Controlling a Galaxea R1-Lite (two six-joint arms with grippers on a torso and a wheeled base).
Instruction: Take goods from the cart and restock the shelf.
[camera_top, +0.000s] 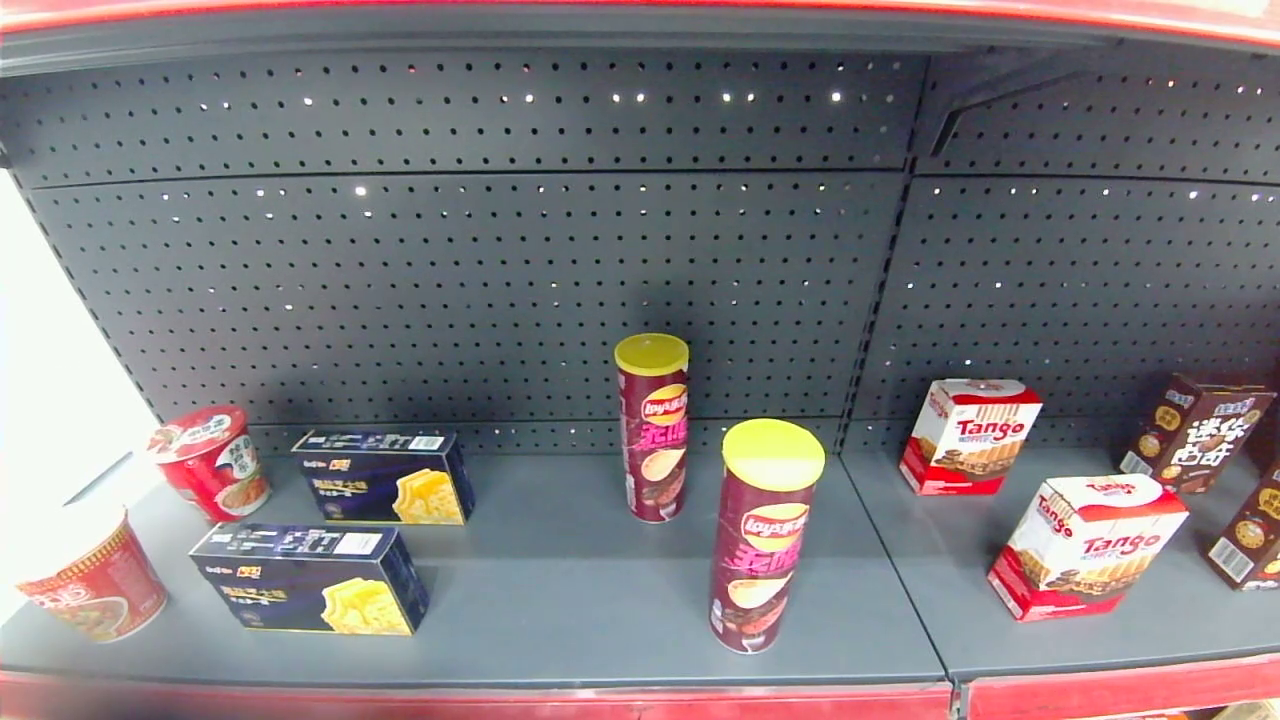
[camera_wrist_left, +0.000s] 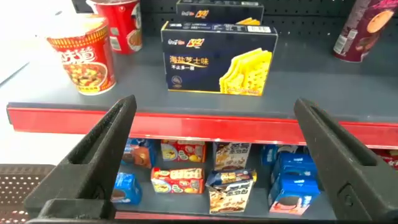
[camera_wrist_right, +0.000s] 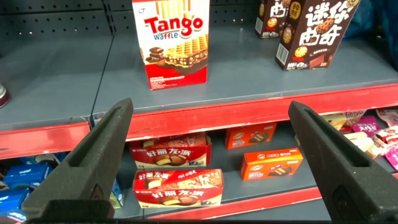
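Well, the left tool (camera_wrist_left: 213, 104) was wide open and held nothing. Just past its two dark fingers (camera_wrist_left: 93, 168) ran the red front edge of the shelf (camera_wrist_left: 298, 87). On the grey shelf stood a blue cracker box (camera_wrist_left: 219, 58), with a red noodle cup (camera_wrist_left: 83, 55) near it. Under the red edge sat small snack packs (camera_wrist_left: 177, 180). The right tool (camera_wrist_right: 211, 104) was wide open too, and empty. Past it, a red and white wafer box (camera_wrist_right: 176, 42) and a brown cookie box (camera_wrist_right: 317, 34) stood upright on the shelf.

From the head view, two tall chip cans with yellow lids stood upright in the middle of the frame. The front can (camera_top: 763, 535) was lower and a bit to the right of the back can (camera_top: 652, 427), and they did not touch. At lower left lay the blue cracker box, with another blue box (camera_top: 385, 477) behind it. The noodle cup stood at the far left edge, with a second cup (camera_top: 208, 462) behind it. At right stood the wafer box and a second wafer box (camera_top: 968, 437), apart from each other, and brown cookie boxes at the far right edge.
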